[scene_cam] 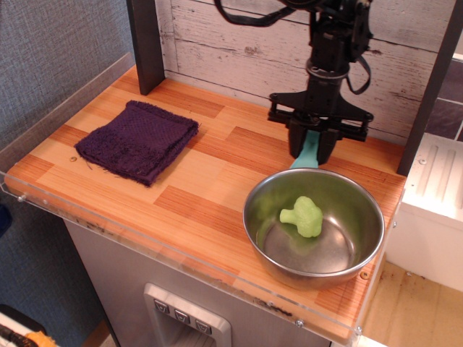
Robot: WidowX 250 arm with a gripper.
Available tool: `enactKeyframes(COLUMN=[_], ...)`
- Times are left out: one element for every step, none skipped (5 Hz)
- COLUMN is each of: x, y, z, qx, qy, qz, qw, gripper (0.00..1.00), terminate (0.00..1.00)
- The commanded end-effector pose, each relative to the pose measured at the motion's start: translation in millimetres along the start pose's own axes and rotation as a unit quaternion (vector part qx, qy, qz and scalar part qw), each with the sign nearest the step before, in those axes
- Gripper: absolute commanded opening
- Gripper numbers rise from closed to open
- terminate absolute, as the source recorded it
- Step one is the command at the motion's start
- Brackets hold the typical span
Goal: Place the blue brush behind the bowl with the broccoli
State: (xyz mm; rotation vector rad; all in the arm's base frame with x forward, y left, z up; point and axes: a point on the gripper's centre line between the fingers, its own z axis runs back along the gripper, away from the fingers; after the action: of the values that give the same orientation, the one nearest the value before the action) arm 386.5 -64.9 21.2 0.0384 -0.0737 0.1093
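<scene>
1. Whitewashed planks back a striped wooden desk with a clear plastic edge.
2. Over at the left, a folded purple cloth lies flat on the wood.
3. Front right sits the steel bowl, the green broccoli lying inside it.
4. Behind the bowl's far rim hangs the black gripper, its jaws closed on the blue brush.
5. The brush points downward, its lower end dipping out of sight behind the rim.
</scene>
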Motion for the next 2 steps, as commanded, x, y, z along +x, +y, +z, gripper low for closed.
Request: enactKeyframes(x=[11.2,7.7], y=[-21.0,-20.7], z=[15.3,17.9], qx=[-0.009,0.000], qy=[-0.027,-0.020], qz=[-0.025,-0.029], qw=[0.9993,0.9994], gripper=[0.00,1.00], terminate=[0.00,0.00])
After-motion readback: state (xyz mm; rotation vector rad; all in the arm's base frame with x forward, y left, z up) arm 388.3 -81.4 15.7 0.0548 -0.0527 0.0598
